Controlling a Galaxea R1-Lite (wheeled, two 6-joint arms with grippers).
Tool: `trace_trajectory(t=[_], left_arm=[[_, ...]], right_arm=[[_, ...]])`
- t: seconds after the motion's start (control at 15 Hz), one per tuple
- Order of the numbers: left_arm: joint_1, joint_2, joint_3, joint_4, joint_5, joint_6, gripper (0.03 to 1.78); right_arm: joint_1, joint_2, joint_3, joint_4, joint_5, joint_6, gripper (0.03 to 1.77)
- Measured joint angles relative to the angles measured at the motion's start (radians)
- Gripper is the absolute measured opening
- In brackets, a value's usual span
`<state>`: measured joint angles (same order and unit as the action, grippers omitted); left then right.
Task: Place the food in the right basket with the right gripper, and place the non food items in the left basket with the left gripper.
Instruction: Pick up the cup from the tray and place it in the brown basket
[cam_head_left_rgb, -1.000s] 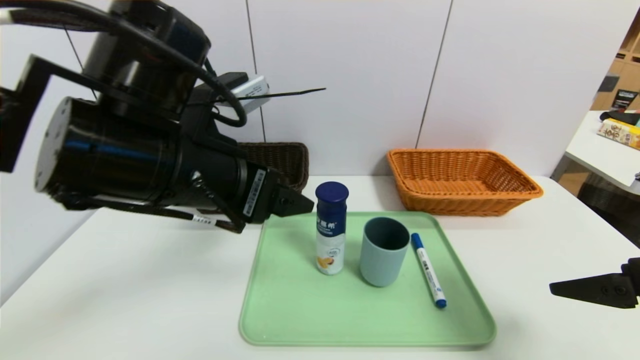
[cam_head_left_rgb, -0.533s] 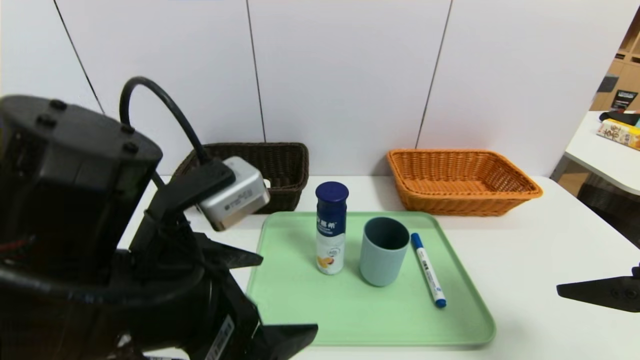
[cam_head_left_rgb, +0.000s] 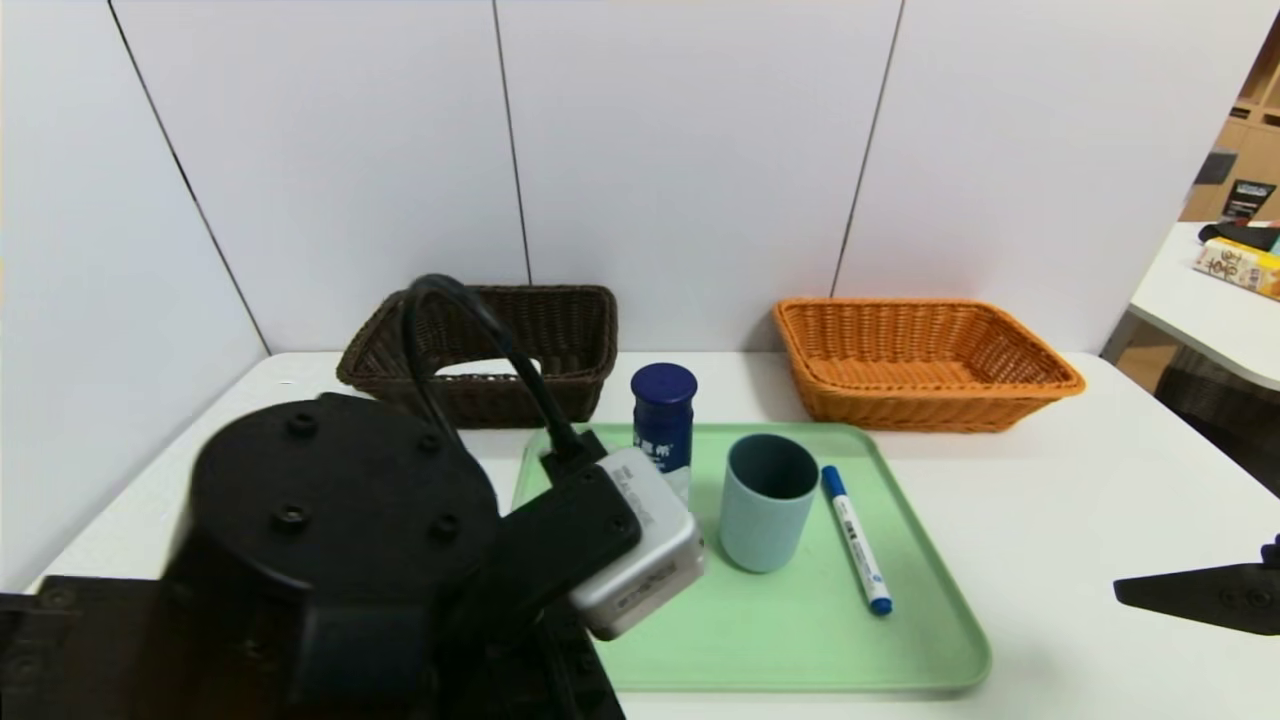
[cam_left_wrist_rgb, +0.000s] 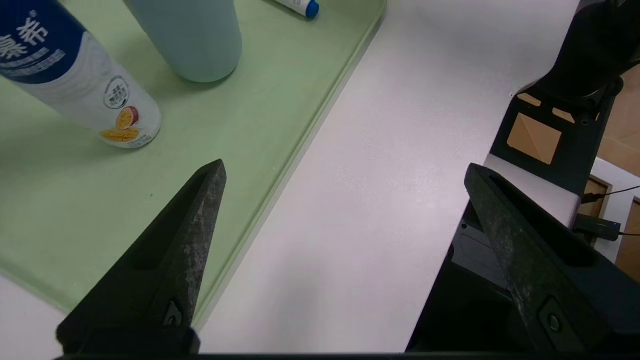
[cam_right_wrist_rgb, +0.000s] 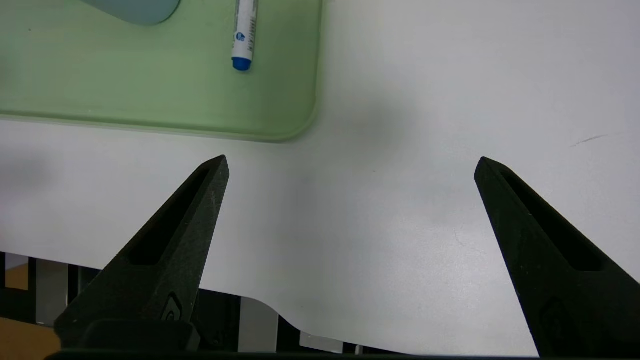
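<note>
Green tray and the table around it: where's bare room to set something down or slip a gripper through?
Free: the green tray's near strip, in front of the cup and marker; white table right of the tray, up to the orange basket. Crowded: bottle, cup and marker stand close together, with the left gripper near the tray's near-left edge.

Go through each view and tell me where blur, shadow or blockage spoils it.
Head view: the left arm looms large, hiding part of the bottle. Left wrist view: bottle and cup are cut off at the frame edge. Right wrist view: soft grey shadows on the table.
</note>
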<state>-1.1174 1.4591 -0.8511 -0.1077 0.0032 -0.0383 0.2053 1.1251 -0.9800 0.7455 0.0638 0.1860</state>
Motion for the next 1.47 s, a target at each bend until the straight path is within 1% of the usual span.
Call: trace_trajectory(t=[0.13,0.27,0.4,0.47,0.67,0.8,0.93,1.0,1.2,1.33,1.47], left_arm=[[-0.017,0.063,0.006,-0.079,0.003,-0.002,1.69],[-0.027,0.135,0.010,-0.169,0.004,0.000,1.69],[-0.032,0.206,0.012,-0.256,0.015,0.004,1.69],[-0.032,0.238,0.013,-0.290,0.039,0.007,1.69],[-0.038,0.326,0.009,-0.385,0.150,0.010,1.69],[-0.044,0.365,0.007,-0.427,0.201,0.010,1.69],[-0.047,0.396,0.003,-0.464,0.267,0.010,1.69],[-0.049,0.408,0.000,-0.483,0.284,0.009,1.69],[-0.051,0.437,-0.007,-0.504,0.309,0.010,1.69],[-0.052,0.461,-0.021,-0.507,0.361,0.009,1.69],[-0.052,0.490,-0.046,-0.509,0.430,0.005,1.69]], right_arm=[[-0.001,-0.007,0.013,0.000,-0.003,0.001,1.70],[-0.008,-0.013,0.022,0.000,-0.020,0.002,1.70],[-0.014,-0.020,0.024,0.000,-0.022,0.004,1.70],[-0.019,-0.023,0.024,0.000,-0.022,0.004,1.70],[-0.032,-0.027,0.023,0.001,-0.021,0.002,1.70],[-0.034,-0.027,0.023,0.000,-0.019,0.002,1.70],[-0.034,-0.025,0.022,-0.001,-0.018,0.001,1.70],[-0.034,-0.024,0.022,-0.001,-0.017,0.001,1.70],[-0.034,-0.022,0.022,-0.001,-0.018,0.000,1.70],[-0.034,-0.023,0.023,-0.001,-0.018,0.000,1.70],[-0.036,-0.024,0.023,0.000,-0.018,0.000,1.70]])
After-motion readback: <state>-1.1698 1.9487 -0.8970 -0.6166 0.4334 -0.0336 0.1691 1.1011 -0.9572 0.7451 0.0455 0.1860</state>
